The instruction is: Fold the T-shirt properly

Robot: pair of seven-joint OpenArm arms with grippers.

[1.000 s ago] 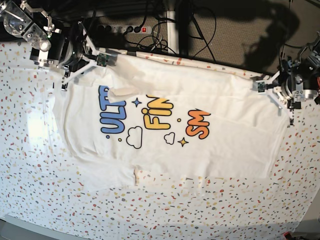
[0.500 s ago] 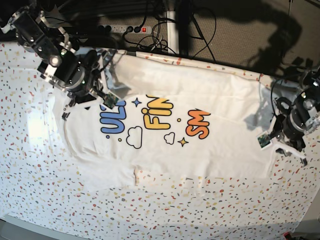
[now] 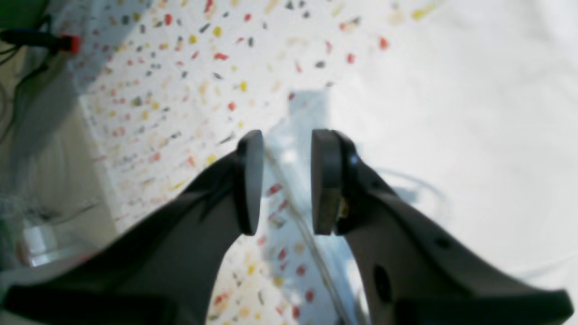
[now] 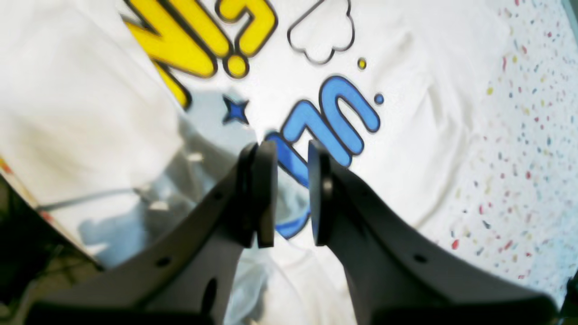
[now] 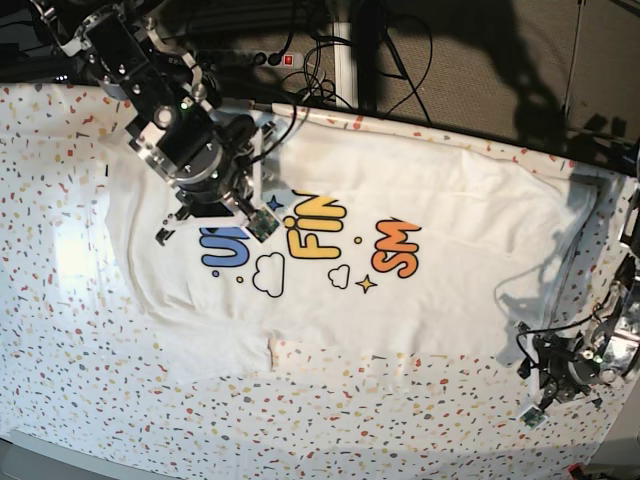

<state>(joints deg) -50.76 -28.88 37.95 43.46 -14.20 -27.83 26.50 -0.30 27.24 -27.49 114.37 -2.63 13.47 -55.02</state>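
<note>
The T-shirt (image 5: 400,260) is seen partly folded over its print, on the speckled surface (image 5: 60,330). The right claw (image 4: 286,194) is held over the shirt's blue lettering (image 4: 334,122), pads parted by a narrow gap w/ nothing gripped. The left claw (image 3: 282,180) is seen above the shirt's edge, where cloth meets surface; its pads are somewhat wider apart & empty. The shirt's edge (image 3: 311,239) is seen btw. them.

T-shirt (image 5: 440,230) print partly hidden by right arm (image 5: 190,140)
</note>
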